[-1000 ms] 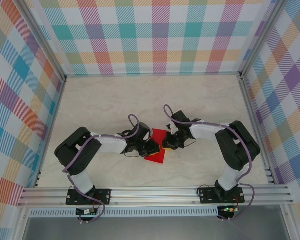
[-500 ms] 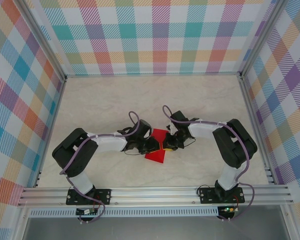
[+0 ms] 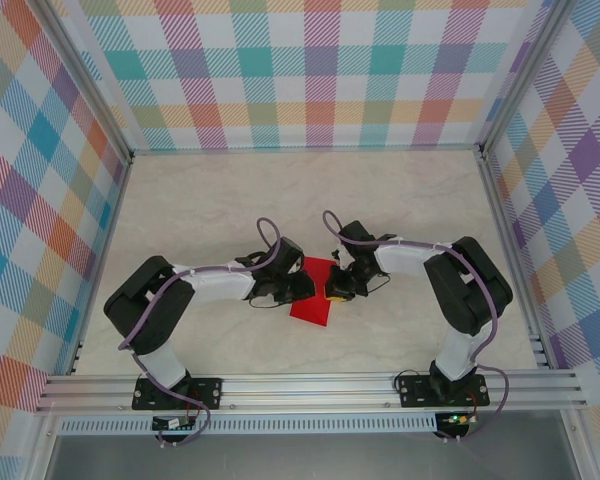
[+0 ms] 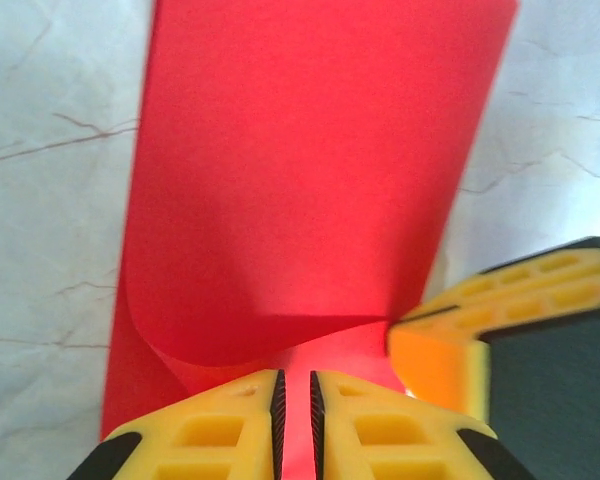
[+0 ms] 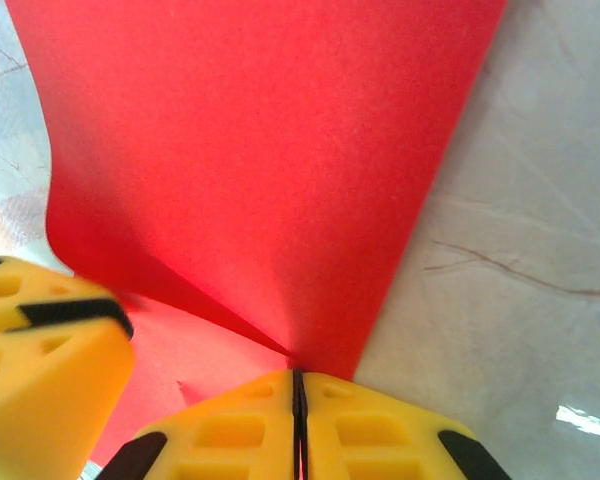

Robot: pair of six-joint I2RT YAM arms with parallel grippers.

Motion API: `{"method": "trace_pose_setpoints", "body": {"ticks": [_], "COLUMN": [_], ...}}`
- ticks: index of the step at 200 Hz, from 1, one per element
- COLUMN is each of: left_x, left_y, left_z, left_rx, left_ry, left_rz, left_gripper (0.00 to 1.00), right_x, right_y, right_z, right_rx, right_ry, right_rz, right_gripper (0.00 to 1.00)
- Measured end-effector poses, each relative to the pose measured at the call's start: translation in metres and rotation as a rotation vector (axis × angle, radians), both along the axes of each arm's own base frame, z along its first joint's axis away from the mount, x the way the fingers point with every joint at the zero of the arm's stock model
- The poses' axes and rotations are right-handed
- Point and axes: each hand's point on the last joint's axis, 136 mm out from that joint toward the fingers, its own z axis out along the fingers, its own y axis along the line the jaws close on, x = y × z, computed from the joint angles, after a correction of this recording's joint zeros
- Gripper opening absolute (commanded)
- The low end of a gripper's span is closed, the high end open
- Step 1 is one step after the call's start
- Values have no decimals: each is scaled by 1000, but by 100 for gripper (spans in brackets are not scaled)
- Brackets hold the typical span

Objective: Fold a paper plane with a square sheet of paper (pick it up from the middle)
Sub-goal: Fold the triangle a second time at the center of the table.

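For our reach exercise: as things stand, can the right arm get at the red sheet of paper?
Very likely yes: the right arm has its jaws shut on the red sheet, and the left arm beside it blocks nothing.

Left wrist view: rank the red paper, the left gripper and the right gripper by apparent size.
1. red paper, by far the largest.
2. left gripper and right gripper: about alike, both cropped and near the camera, so unranked.

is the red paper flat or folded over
Folded over but not creased: in the left wrist view the red paper curls over itself in a rounded bend, one layer raised above the other.
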Motion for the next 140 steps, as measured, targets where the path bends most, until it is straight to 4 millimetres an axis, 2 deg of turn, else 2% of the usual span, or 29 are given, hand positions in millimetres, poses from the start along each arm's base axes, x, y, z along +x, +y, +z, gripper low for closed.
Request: {"method": "trace_pose_setpoints", "body": {"ticks": [18,60,106,140], "left_x": [0,1,6,9], "left_y": [5,5,10,13], "left_z": [-9,-8,3,0], "left_rx": [34,36,52,75], "left_ry": [10,4,-40,-44], "left_rz": [12,13,31,42], "left_gripper": [16,16,17,16], "right_x": [0,0,0,0], "right_y": [0,0,0,0], "right_z": [0,0,0,0], "right_rx": [-1,-2,-1,-1], "right_ry": [-1,-3,-4,-4], "right_rz": [1,4,5,5], "right_gripper": [9,9,9,9]}}
